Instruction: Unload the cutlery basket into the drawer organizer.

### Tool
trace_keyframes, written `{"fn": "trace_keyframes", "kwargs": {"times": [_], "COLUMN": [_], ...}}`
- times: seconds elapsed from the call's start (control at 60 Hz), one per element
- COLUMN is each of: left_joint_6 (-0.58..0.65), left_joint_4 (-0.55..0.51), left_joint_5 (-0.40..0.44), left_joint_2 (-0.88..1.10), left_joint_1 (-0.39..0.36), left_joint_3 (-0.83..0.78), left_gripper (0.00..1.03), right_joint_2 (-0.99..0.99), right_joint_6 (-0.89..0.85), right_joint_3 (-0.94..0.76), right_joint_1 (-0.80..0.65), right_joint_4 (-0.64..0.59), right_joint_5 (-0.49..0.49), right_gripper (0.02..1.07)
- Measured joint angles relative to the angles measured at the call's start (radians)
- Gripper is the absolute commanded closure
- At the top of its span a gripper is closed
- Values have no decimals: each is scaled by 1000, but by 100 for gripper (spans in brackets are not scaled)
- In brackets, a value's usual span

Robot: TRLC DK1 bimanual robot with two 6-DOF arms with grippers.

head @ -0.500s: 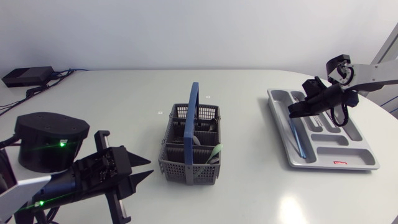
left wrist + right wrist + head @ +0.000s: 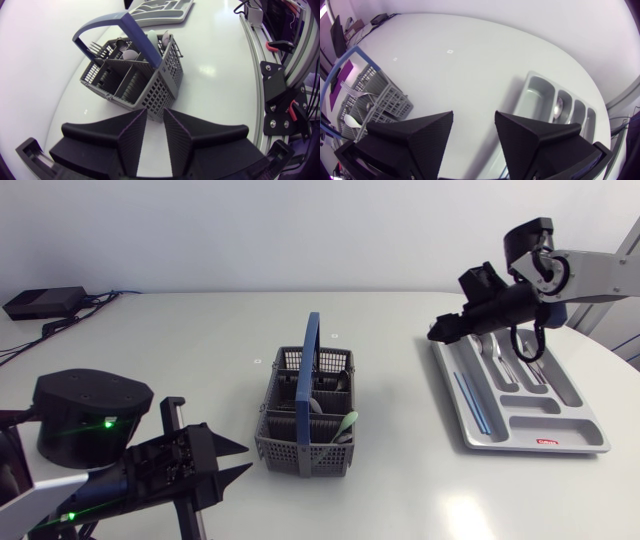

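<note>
The grey cutlery basket (image 2: 305, 415) with its blue handle (image 2: 311, 365) stands mid-table and holds a fork, spoons and a pale green spoon (image 2: 345, 421). The grey drawer organizer (image 2: 575, 442) lies to the right, with a pair of blue chopsticks (image 2: 470, 402) in its long slot and a spoon (image 2: 559, 106) in a short one. My right gripper (image 2: 438, 331) hovers open and empty over the organizer's far left corner, pointing toward the basket (image 2: 370, 100). My left gripper (image 2: 245, 459) is open and empty, low at the front left. Its tips (image 2: 155, 114) are just short of the basket's (image 2: 132, 75) near corner.
A black box (image 2: 45, 302) with cables sits at the far left edge. A round black part of my left arm is at the front left. Bare tabletop lies between basket and organizer (image 2: 160, 10).
My right gripper has swung left, from over the organizer's middle to its far left corner. My left gripper has barely moved.
</note>
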Motion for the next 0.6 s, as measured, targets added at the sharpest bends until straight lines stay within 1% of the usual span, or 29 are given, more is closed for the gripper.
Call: {"fn": "trace_keyframes", "kwargs": {"times": [0.05,0.1,0.117,0.15,0.167,0.283,0.333,0.483,0.533,0.6], "left_joint_6": [0,0,0,0,0,0,0,1,3,5], "left_joint_4": [-1,-1,-1,-3,-3,-4,-3,13,27,52], "left_joint_5": [0,0,0,0,0,0,0,0,0,1], "left_joint_2": [6,12,16,19,21,40,54,97,110,133], "left_joint_1": [-10,-16,-19,-24,-26,-30,-30,-30,-29,-26], "left_joint_3": [0,0,0,0,0,0,0,0,0,0], "left_gripper": [76,79,80,80,80,81,85,85,89,89], "right_joint_2": [-2,3,5,11,15,63,99,188,214,246], "right_joint_6": [14,25,28,33,37,55,59,74,79,86], "right_joint_3": [-4,-8,-10,-10,-10,1,18,76,101,142], "right_joint_1": [50,83,92,109,119,163,182,222,230,239], "right_joint_4": [19,37,42,49,54,77,79,78,78,77], "right_joint_5": [-2,-2,-3,-3,-5,-29,-30,-52,-63,-81], "right_gripper": [55,61,66,71,76,96,96,97,97,97]}}
